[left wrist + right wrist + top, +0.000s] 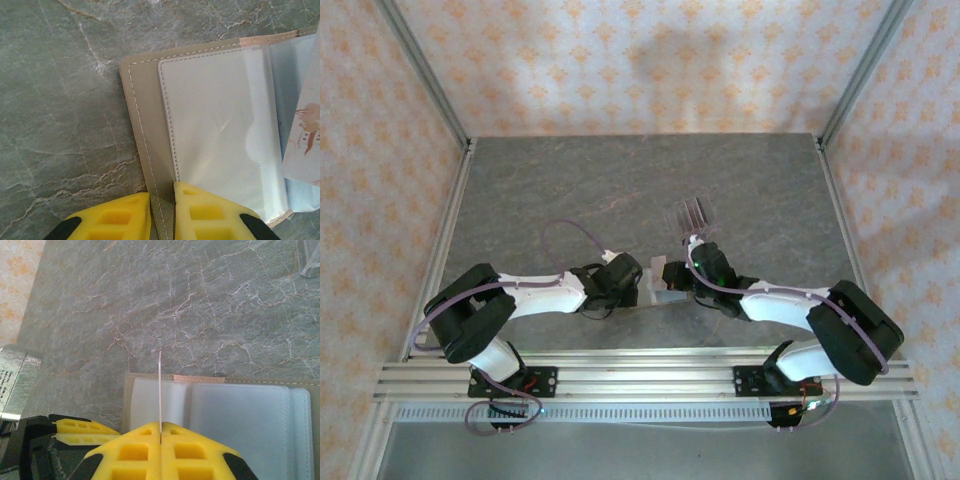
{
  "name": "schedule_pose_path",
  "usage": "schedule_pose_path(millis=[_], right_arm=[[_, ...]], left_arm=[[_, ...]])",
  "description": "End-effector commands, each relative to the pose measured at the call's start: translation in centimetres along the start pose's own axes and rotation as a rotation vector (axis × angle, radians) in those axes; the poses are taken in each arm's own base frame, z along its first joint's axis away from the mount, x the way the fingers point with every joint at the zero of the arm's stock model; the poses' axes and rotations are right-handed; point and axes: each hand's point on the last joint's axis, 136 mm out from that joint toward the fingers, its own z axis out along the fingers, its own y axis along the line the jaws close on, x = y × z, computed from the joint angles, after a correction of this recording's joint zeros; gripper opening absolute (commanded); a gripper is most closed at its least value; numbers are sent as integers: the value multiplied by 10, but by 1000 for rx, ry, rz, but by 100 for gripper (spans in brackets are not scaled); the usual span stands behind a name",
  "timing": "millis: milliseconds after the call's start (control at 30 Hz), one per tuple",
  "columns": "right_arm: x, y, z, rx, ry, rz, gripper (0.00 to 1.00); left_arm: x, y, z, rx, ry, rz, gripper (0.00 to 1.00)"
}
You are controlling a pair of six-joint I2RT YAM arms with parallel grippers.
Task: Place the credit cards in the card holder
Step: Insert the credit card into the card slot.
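Note:
The card holder (150, 100) lies open on the grey table, tan cover underneath and clear sleeves (220, 125) facing up. My left gripper (162, 212) is shut on the left edge of its cover, with the tan flap pinched between the yellow fingers (120, 217). My right gripper (160, 430) is shut on a credit card (160, 385), seen edge-on as a thin pale line standing upright over the holder's left sleeve (145, 400). That card's pale face with a reddish print shows at the right of the left wrist view (306, 135). In the top view both grippers (632, 285) (678, 275) meet over the holder (658, 290).
A clear slotted rack (695, 213) with several dark cards standing in it sits just beyond the right gripper; its corner shows in the right wrist view (311, 260). Patterned walls and metal posts enclose the table. An aluminium rail (640, 375) runs along the near edge.

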Motion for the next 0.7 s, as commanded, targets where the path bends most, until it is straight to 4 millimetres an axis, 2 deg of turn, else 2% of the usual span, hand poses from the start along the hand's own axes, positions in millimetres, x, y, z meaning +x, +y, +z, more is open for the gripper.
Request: schedule_pose_path(millis=[0, 267, 433, 667], right_arm=[[-8, 0, 0, -15, -42, 6, 0], [-3, -18, 6, 9, -42, 40, 0], [1, -21, 12, -3, -23, 59, 0], [-3, -31, 6, 18, -50, 81, 0]], left_arm=[[12, 6, 20, -24, 39, 1, 18], [12, 6, 19, -23, 35, 0, 18], [12, 6, 20, -24, 37, 3, 18], [11, 7, 19, -26, 34, 0, 17]])
